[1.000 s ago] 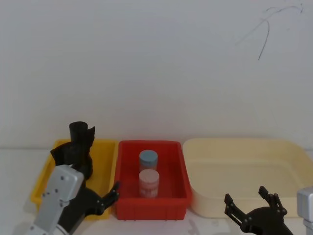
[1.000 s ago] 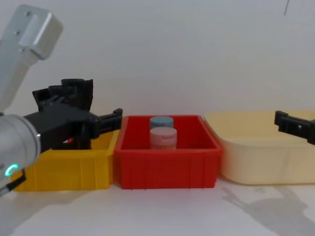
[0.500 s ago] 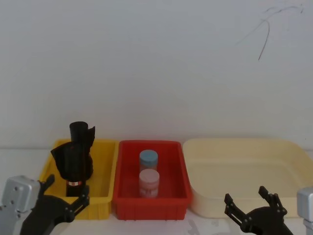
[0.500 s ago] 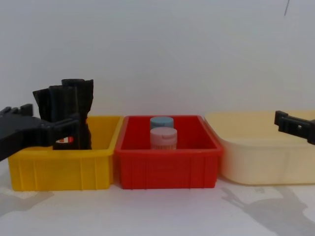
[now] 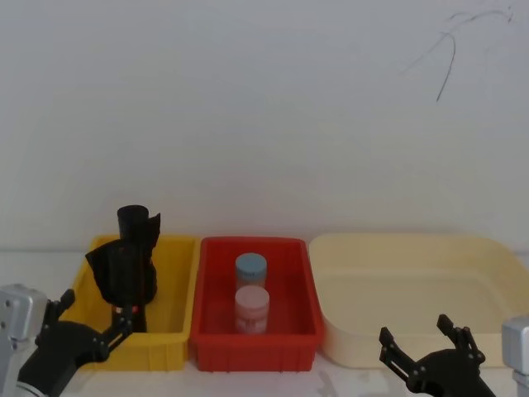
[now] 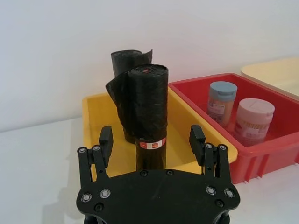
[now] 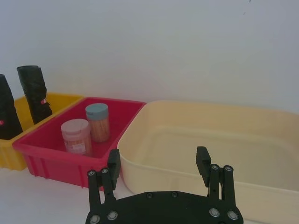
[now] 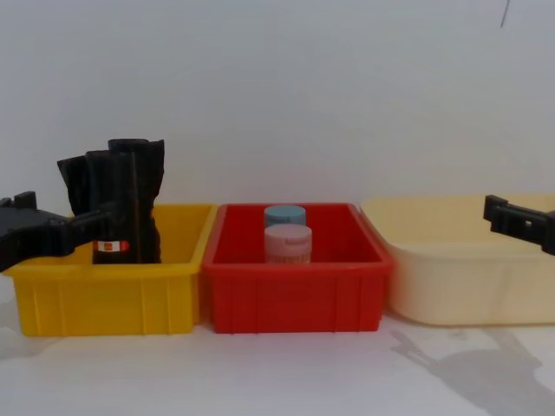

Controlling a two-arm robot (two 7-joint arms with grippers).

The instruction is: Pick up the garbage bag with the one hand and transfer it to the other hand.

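The garbage bag is a thick black roll with a red-and-white label band. It stands upright in the yellow bin and also shows in the left wrist view and the chest view. My left gripper is open and low in front of that bin. In its wrist view the gripper faces the bag from short of the bin's near wall, the roll centred between its fingers. My right gripper is open and empty in front of the cream tub.
A slimmer black roll with a jagged top stands behind the bag in the yellow bin. The red bin in the middle holds a blue-lidded jar and a pink jar. A large cream tub sits on the right.
My left arm has drawn back and down to the left, from over the yellow bin to in front of it, uncovering the bag. The right gripper has not moved.
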